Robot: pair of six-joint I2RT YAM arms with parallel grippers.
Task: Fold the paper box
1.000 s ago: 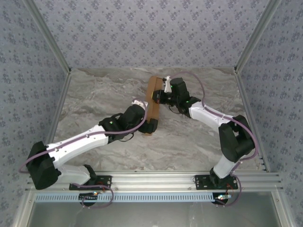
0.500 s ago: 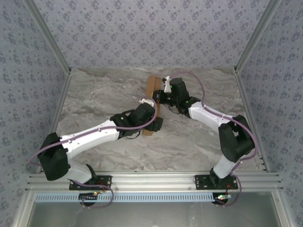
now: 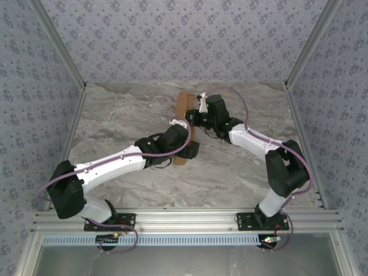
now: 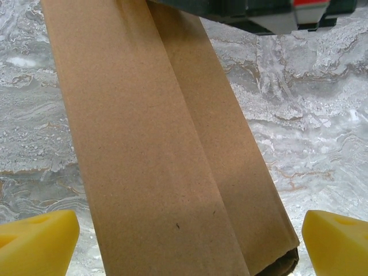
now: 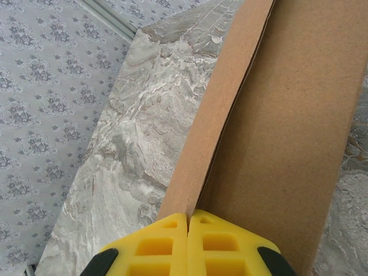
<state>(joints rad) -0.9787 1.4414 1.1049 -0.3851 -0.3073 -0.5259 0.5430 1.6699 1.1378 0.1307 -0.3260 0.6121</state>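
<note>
The paper box (image 3: 184, 105) is a long, narrow, folded strip of tan cardboard lying mid-table, running from far to near. In the left wrist view the paper box (image 4: 167, 149) passes between my left gripper's (image 4: 187, 250) yellow fingers (image 4: 37, 241), which stand wide apart on either side of its near end without pressing it. My left gripper (image 3: 188, 148) sits over that near end. My right gripper (image 3: 192, 118) is at the box's right side. Its yellow fingertips (image 5: 167, 230) are shut on the thin edge of a cardboard flap (image 5: 221, 121), at the right gripper's (image 5: 188, 221) pinch line.
The marble tabletop (image 3: 121, 121) is bounded by patterned walls and metal rails (image 3: 69, 138) left and right. Bare marble lies on both sides of the box. The table's far edge (image 5: 100, 115) meets the wall in the right wrist view.
My left arm has swung right and forward, bringing its open gripper further over the box's near end. The right gripper has kept its pinch and place.
</note>
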